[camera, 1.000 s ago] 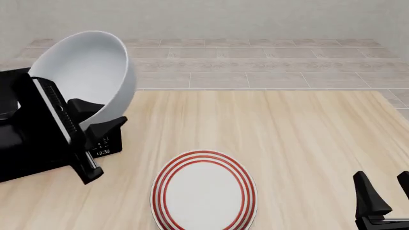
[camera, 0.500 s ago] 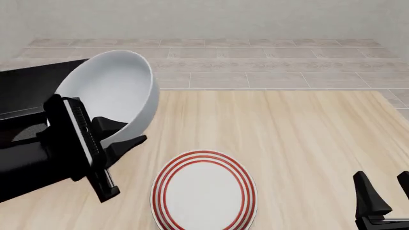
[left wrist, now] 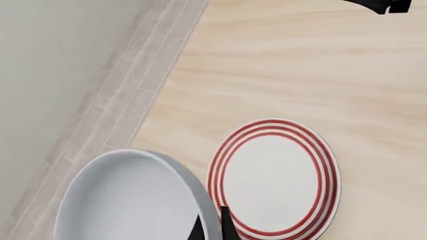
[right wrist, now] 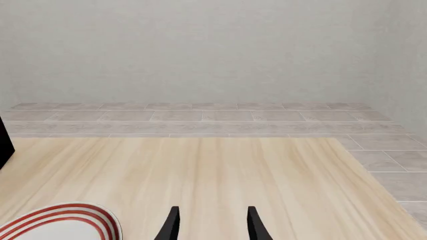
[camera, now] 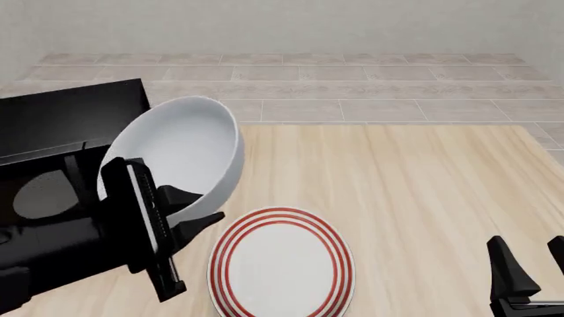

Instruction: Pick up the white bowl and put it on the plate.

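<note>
While left tool (camera: pixel 189 211) grips white bowl (camera: pixel 181 155) by rim, bowl hangs tilted above table (camera: pixel 423 191) — just left of plate (camera: pixel 280 264). Carry step; next — shift right, level, lower. Right tool (camera: pixel 529 271) parted, idle.

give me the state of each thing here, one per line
bowl: lifted off the table, tilted, rim pinched by the left gripper
plate: flat on the table, nothing on it
left gripper: shut on the bowl's rim, beside the plate
right gripper: open, holding nothing, near the table's right corner
</note>
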### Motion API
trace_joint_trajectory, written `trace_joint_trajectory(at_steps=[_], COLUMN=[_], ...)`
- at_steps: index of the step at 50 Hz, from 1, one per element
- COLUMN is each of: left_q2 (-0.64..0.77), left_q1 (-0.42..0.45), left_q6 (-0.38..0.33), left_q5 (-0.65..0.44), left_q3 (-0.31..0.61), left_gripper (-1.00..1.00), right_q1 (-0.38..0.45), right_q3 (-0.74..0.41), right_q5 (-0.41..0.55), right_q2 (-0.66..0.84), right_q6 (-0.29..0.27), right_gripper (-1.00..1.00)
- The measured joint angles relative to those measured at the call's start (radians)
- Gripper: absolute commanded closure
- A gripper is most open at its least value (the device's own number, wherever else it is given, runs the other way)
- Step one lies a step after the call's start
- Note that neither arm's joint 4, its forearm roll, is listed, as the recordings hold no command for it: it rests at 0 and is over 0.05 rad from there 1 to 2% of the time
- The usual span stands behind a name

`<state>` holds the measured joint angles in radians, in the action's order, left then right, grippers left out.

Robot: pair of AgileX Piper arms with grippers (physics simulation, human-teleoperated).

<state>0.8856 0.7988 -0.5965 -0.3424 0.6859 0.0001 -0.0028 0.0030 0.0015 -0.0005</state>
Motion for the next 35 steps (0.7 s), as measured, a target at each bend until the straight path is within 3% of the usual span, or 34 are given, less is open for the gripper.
trace_joint_trajectory(at_steps=[35], left_q2=[0.054], left_q1=[0.121], left_q6=[0.025], left_q5=[0.072], left_q3=[-0.065], left_gripper=[1.00], right_q1=[0.000], right_q3=[0.000], right_q5=[0.000], right_q2=[0.000], right_q6=[0.000], right_gripper=[-1.00])
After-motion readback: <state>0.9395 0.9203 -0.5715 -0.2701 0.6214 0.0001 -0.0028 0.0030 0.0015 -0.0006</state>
